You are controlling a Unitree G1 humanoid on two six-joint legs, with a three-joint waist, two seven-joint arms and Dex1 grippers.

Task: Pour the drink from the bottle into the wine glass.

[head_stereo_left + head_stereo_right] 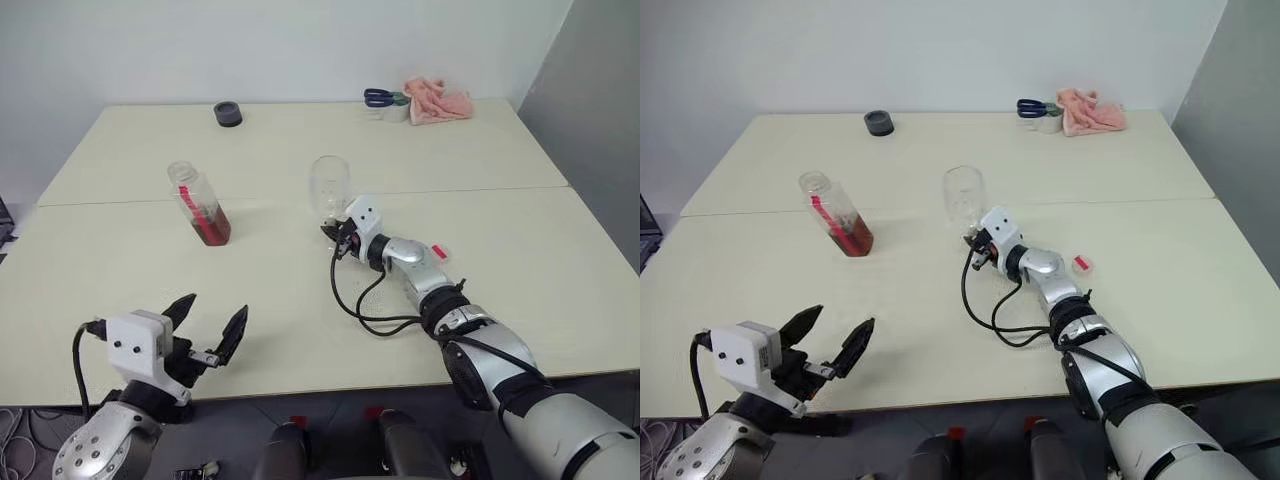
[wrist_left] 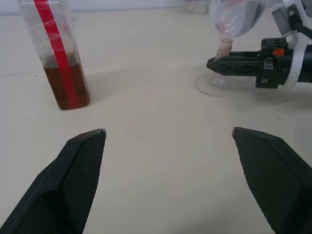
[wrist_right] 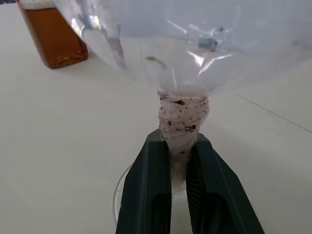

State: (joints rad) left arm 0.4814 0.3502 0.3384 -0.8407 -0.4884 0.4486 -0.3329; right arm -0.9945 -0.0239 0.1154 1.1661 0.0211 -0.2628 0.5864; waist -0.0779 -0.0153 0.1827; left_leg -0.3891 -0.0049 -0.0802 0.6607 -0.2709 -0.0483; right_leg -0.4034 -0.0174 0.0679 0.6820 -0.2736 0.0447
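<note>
Two grippers: right gripper (image 3: 179,187) clamps wine glass (image 1: 329,186) at stem, steadying it for pouring.
Left gripper (image 2: 168,139): fingers spread, empty, facing bottle (image 1: 199,205).
Bottle: 9 o'clock of glass, well apart, uncapped, drink (image 2: 67,87) low inside.

On the table (image 1: 120,290) the bottle (image 1: 200,205) stands left of the glass (image 1: 329,190). A tape roll (image 1: 228,114) lies behind the bottle, scissors (image 1: 380,97) and cloth (image 1: 438,100) at the far right.

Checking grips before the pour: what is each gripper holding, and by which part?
Right gripper clamps the wine glass by its stem; left gripper holds nothing.
</note>
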